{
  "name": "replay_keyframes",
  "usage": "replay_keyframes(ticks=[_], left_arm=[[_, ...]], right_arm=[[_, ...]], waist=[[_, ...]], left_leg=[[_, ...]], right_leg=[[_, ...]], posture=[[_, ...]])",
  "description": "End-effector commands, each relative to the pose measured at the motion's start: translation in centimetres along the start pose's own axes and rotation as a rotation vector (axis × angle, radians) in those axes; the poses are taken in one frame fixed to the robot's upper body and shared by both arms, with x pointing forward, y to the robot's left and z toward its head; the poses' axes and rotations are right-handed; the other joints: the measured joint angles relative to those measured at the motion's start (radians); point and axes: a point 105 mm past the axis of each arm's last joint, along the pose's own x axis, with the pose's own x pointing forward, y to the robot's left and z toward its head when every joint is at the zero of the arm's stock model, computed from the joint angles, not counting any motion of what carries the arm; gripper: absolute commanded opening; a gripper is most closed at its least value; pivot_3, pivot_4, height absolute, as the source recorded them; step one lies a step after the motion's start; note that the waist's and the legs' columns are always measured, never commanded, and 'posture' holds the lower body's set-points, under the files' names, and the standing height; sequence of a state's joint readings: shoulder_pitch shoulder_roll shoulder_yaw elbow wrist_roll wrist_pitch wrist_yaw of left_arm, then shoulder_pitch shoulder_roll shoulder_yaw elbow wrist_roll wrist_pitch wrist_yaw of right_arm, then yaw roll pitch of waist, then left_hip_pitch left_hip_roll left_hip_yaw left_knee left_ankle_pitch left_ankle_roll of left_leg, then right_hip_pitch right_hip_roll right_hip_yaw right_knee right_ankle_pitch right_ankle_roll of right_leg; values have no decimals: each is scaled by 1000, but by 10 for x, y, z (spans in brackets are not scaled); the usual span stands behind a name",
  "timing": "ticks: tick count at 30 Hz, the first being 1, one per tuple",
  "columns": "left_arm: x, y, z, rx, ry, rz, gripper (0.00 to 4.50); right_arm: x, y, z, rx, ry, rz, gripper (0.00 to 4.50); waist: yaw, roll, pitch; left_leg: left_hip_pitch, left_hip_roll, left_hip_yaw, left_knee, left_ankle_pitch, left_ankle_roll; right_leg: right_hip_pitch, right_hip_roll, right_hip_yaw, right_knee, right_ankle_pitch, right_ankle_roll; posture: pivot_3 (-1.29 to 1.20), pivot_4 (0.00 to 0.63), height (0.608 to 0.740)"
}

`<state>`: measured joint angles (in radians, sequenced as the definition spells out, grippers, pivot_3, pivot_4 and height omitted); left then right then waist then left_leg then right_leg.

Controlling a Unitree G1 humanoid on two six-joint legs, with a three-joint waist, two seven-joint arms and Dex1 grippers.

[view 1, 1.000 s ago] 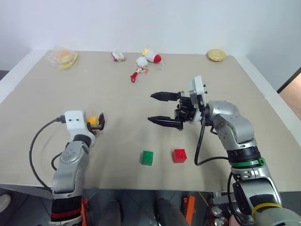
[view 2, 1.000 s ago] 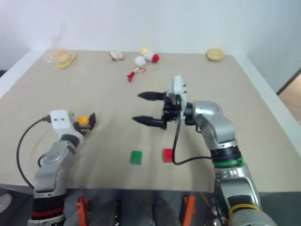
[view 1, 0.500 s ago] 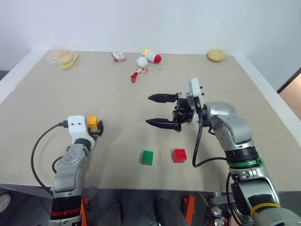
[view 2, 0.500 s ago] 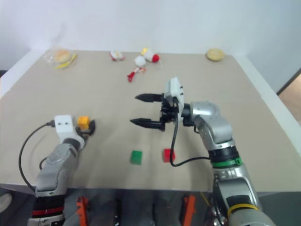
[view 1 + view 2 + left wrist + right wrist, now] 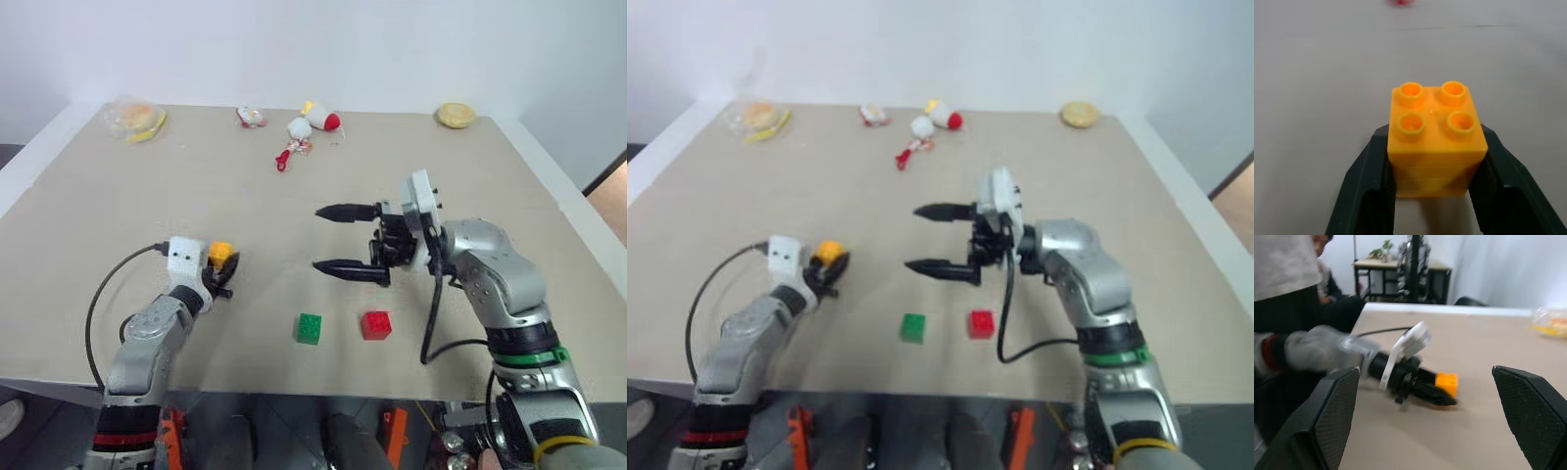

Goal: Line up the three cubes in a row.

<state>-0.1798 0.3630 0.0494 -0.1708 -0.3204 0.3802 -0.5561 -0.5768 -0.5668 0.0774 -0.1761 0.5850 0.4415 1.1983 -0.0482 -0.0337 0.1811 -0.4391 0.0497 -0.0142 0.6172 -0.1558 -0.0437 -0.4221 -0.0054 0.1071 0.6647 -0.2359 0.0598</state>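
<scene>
Closed since a second ago, left tool [image 5: 1432, 196] pinches yellow-orange cube [image 5: 1434, 137].

Yellow-orange cube [image 5: 1436, 144] between my left fingers [image 5: 1359, 188] – smooth glossy plastic, hollow studs on top; finger pads matt black, looks like rubbery plastic. Green cube [image 5: 310, 328] & red cube [image 5: 375, 324] near the bench's front edge: same shiny plastic. Bench [image 5: 509, 196] top matt tan, smooth. My right fingers [image 5: 1334, 413] show a fine dotted texture, matt black.
</scene>
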Motion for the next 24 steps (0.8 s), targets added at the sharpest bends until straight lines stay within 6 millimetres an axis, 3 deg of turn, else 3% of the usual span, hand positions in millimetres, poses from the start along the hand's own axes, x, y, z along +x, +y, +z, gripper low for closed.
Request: replay_keyframes(ticks=[1, 5, 9, 18, 24], left_arm=[[-15, -38, 10, 131, -19, -352, 1356], [-39, -48, -3, 197, 73, -638, 1356], [-43, -44, -6, 253, 103, -775, 1356], [-47, -52, -26, 305, 176, -972, 1356], [-40, -45, -26, 325, 165, -947, 1356]], right_arm=[[-7, 17, 9, -32, 14, 43, 4500], [-17, 28, 4, -10, 62, 47, 4500], [-23, 35, 3, 3, 84, 33, 4500], [-33, 44, -2, 34, 116, -14, 4500], [-37, 44, -1, 35, 126, -32, 4500]], waist=[[0, 0, 0], [0, 1, 0], [1, 1, 0], [0, 1, 0], [1, 1, 0]], left_leg=[[0, 0, 0, 0, 0, -1], [1, 2, 2, -1, -1, -1], [1, 2, 3, 0, -1, -1], [0, 2, 5, 0, -2, 0], [1, 3, 5, 0, -2, 0]], right_leg=[[0, 0, 0, 0, -1, -1], [-2, 0, 0, 0, -1, -2], [-2, 0, 0, 0, -1, -2], [-2, -2, 0, 0, -1, -1], [-2, -1, 0, 0, -1, -2]], posture=[[0, 150, 736], [0, 150, 736], [0, 150, 736], [0, 150, 736], [0, 150, 736]])
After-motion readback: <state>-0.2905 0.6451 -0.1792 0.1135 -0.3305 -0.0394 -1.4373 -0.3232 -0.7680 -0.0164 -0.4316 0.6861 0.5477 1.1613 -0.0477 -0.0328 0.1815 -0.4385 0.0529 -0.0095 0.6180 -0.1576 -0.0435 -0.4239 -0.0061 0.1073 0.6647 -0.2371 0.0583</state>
